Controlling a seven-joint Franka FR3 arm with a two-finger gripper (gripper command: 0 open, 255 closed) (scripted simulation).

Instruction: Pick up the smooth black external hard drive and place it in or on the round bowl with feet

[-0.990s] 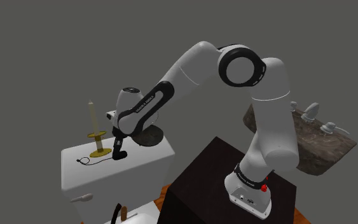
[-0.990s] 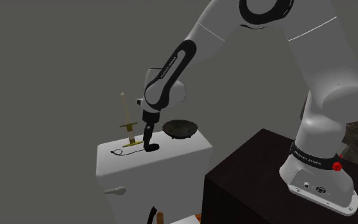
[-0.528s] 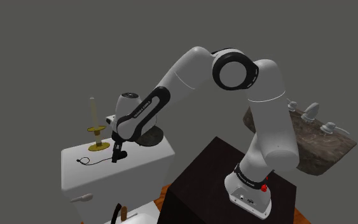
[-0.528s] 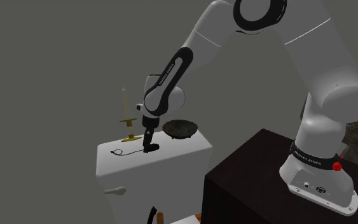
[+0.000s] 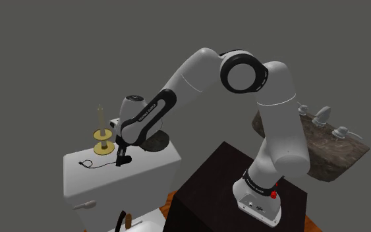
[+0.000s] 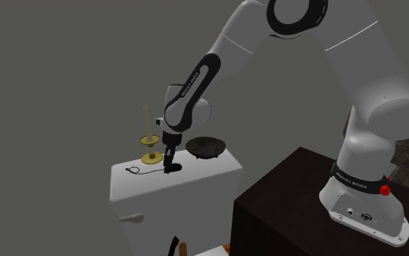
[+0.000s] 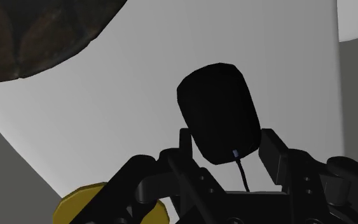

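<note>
Currently the all-black two-finger gripper (image 6: pixel 171 166) is sitting low over the white box-shaped cabinet top (image 6: pixel 203 171). Its fingers (image 7: pixel 273 149) are pressing on both sides of the black smooth rounded external hard drive (image 7: pixel 219 111), so it is reading as clamped, w/ the drive at or just above the top. The grip is landing near the end where the thin black cable (image 5: pixel 91 163) exits.

Risks I am flagging (judgement):
- Slip: the shell is looking smooth and curved and the pads are catching only one end, so the drive may be pivoting or sliding out during the lift.
- Cable: it is trailing across the top toward the brass-yellow candle holder w/ pale candle (image 5: pixel 101 136), just beside the gripper. Any drag could be snagging the holder's base and tipping it, or tugging the drive in the grip.
- Clearance: the hand is working close to the holder, so a sideways swing is risking a knock.
- Target: the dark round bowl with feet (image 6: pixel 205 147) is standing near the top's far edge, close behind the wrist. A low approach could be shoving it off, and a drop from height could be bouncing the drive out.
</note>
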